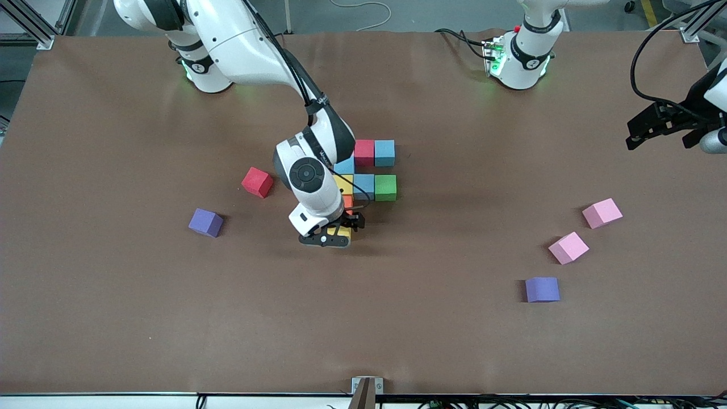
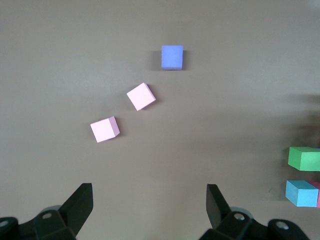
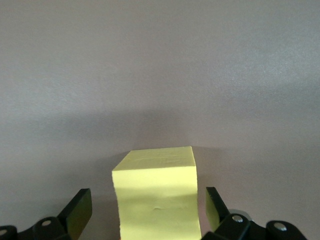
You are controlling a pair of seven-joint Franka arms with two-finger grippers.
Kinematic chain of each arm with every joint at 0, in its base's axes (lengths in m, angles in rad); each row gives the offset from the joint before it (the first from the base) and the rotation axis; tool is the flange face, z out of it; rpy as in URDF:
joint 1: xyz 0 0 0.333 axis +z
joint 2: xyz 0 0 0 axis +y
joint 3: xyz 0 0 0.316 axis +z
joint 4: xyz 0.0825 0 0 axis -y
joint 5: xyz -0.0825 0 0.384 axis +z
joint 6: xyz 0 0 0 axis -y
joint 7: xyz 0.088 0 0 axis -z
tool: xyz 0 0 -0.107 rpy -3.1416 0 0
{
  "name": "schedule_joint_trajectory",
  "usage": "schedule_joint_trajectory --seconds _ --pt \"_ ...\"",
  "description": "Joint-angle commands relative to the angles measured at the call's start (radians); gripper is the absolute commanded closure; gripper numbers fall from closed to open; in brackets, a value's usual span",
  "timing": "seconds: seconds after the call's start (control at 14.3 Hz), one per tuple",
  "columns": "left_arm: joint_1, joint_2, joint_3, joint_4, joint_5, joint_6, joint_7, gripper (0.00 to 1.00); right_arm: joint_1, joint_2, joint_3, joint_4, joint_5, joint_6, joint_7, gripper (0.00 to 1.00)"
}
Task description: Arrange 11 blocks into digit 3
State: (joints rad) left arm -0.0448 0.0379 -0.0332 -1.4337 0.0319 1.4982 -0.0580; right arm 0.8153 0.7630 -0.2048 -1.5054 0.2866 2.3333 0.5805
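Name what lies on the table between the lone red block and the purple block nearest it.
Nothing: in the front view, only bare brown table separates the red block from the purple block.

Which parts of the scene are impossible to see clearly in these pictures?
- Front view: the right arm hides part of the digit 3; the orange block barely shows.
- Front view: the right gripper covers most of the yellow block.
- Left wrist view: the picture edge cuts the green block.
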Motion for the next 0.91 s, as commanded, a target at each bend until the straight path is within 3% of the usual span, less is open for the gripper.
schedule_joint_trajectory --seconds 0.0,0.35,0.84 --pt "-0.015 0.040 0.004 0.061 0.017 -0.009 0.040 0.00 -0.001 -0.031 0.002 -0.003 0.019 -0.009 -0.008 0.00" --pt "-0.007 0.033 0.001 0.061 0.017 -0.009 0.033 0.00 -0.068 -0.103 -0.004 0.001 0.006 -0.070 -0.081 0.00" --pt "-0.009 0.028 -0.001 0.039 0.019 -0.021 0.029 0.00 -0.251 -0.217 -0.014 -0.016 -0.006 -0.325 -0.178 0.00"
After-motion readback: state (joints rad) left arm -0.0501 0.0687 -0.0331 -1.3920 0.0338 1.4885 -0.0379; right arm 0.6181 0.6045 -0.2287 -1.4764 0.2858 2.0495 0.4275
